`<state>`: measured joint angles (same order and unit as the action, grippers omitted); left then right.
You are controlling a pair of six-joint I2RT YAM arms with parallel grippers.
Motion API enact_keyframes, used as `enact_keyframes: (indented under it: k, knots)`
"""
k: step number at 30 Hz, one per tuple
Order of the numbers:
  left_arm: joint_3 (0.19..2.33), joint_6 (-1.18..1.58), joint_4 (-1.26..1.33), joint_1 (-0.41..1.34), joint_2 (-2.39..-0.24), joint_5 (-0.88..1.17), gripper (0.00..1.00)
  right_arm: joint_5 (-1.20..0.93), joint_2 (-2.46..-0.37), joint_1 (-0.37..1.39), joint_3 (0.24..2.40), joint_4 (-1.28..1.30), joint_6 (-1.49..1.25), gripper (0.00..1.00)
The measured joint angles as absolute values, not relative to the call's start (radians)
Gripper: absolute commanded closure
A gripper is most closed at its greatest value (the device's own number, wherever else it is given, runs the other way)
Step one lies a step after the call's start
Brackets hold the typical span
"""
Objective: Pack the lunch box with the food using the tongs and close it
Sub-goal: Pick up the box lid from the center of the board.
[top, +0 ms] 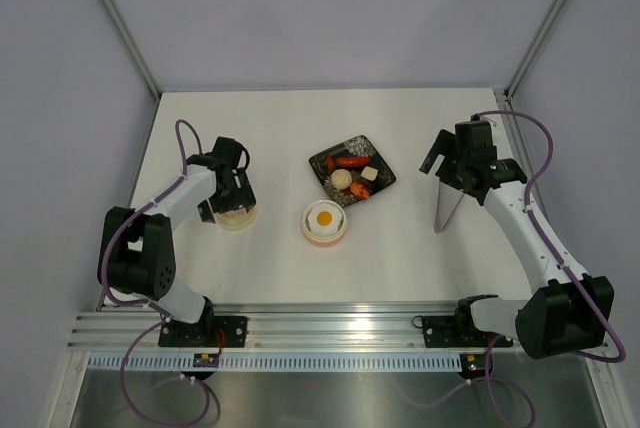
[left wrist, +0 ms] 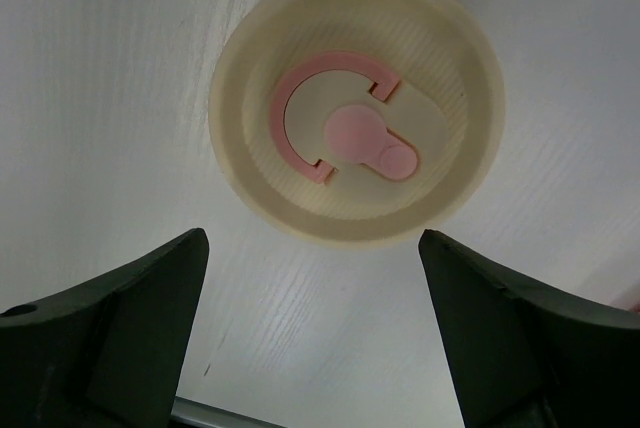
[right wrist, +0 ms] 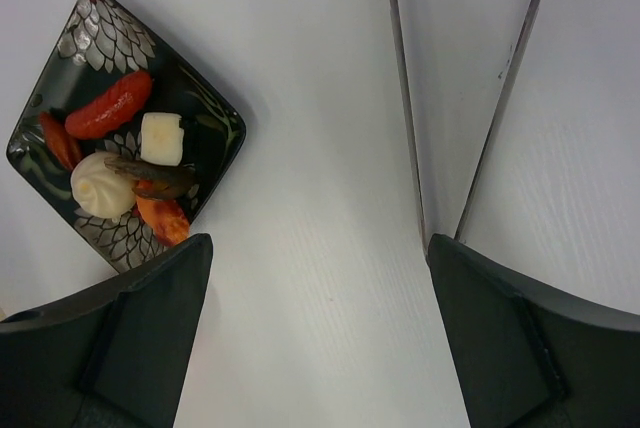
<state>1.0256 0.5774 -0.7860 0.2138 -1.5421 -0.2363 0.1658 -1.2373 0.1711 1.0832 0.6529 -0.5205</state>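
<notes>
**Egg in the box, lid off — the rest on the tray**

The lunch box (top: 326, 239) sits open near the middle of the bench (top: 270, 128) and holds only the egg (top: 324, 217). Its lid (left wrist: 357, 103) lies flat on the bench, apart to the left, with its pink mark showing. Just behind the box is the black tray (right wrist: 95, 23), set corner-on. Crowded on it are the sausage (right wrist: 110, 105), the cube (right wrist: 161, 138), the ball (right wrist: 100, 186) and the orange piece (right wrist: 165, 216). A dark strip (right wrist: 150, 174) lies across the ball and the orange piece, and another red piece (right wrist: 58, 140) sits at the tray's edge.

The left pincer (left wrist: 312, 248) hovers over the lid, released — its fingers are spread wide and the lid lies beyond the tips. The right pincer (right wrist: 320, 248) hangs to the right of the tray, also released and grasping nothing. The tongs (top: 443, 213) lie on the bench by it, well apart from the tray and box. In the wrist view their arms run up to the right finger (right wrist: 520, 338); whether they touch it cannot be told.
</notes>
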Motion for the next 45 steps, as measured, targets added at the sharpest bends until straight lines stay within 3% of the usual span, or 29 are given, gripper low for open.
enact_keyframes:
  k: [6, 33, 38, 45]
  knots:
    - [1.061, 0.678, -0.773, 0.214, -1.594, -0.237, 0.15, 0.151, -1.237, 0.176, 1.073, 0.665, -0.521, 0.04]
    - [1.131, 1.003, -0.787, 0.208, -1.752, -0.299, 0.18, 0.094, -1.187, 0.177, 1.042, 0.696, -0.519, 0.06]
    - [1.123, 1.013, -0.761, 0.208, -1.751, -0.299, 0.55, 0.092, -1.163, 0.177, 1.042, 0.707, -0.519, 0.06]
    - [1.065, 0.965, -0.716, 0.208, -1.702, -0.286, 0.84, 0.091, -1.147, 0.177, 1.041, 0.727, -0.520, 0.06]
